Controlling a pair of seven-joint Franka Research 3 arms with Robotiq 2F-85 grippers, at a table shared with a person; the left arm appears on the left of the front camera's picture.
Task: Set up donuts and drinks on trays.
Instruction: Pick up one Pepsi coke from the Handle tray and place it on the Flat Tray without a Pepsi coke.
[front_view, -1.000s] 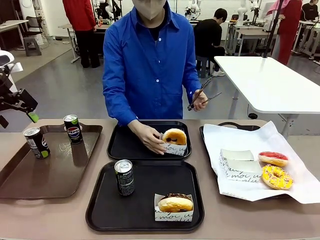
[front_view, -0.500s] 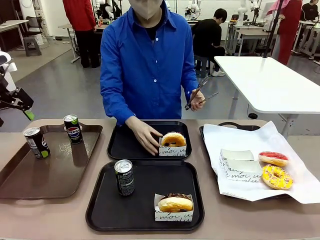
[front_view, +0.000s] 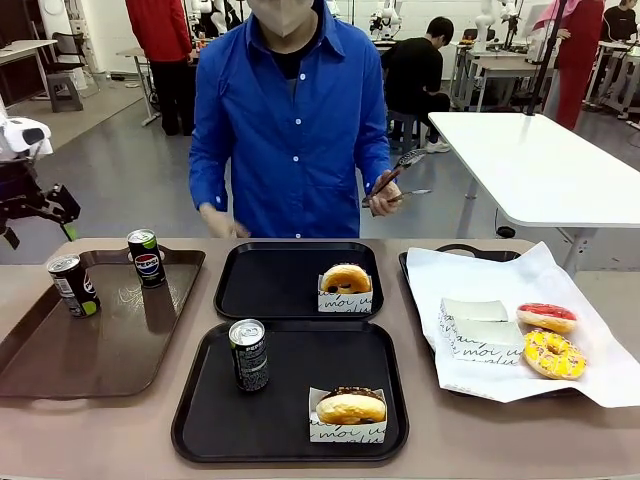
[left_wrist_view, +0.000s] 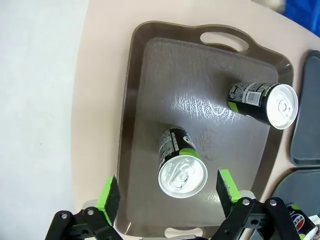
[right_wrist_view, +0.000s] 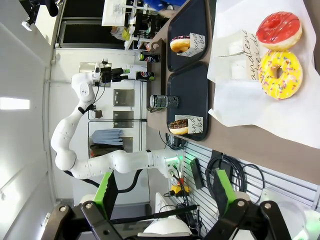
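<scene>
Judged about three parts done of four. On the near tray (front_view: 290, 400): a can (front_view: 248, 354) by the left edge, a sleeved donut (front_view: 350, 408) in the near right corner; complete, by this reading. On the far tray (front_view: 265, 285): a second donut (front_view: 346, 279) against the near edge, right of middle, with no drink beside it. Left to do: one can across to the far tray. Two spares on the brown tray (front_view: 100, 350): green can (front_view: 74, 285) by its left edge, logo can (front_view: 147, 258) near its far edge. Left gripper (left_wrist_view: 167, 190) spread wide, poised above the green can, clear of it. Right gripper (right_wrist_view: 164, 187) spread too, pinching nothing. Pink donut (front_view: 546, 317) and yellow donut (front_view: 553, 353) unused on the paper (front_view: 470, 290) toward the bench's right end.
</scene>
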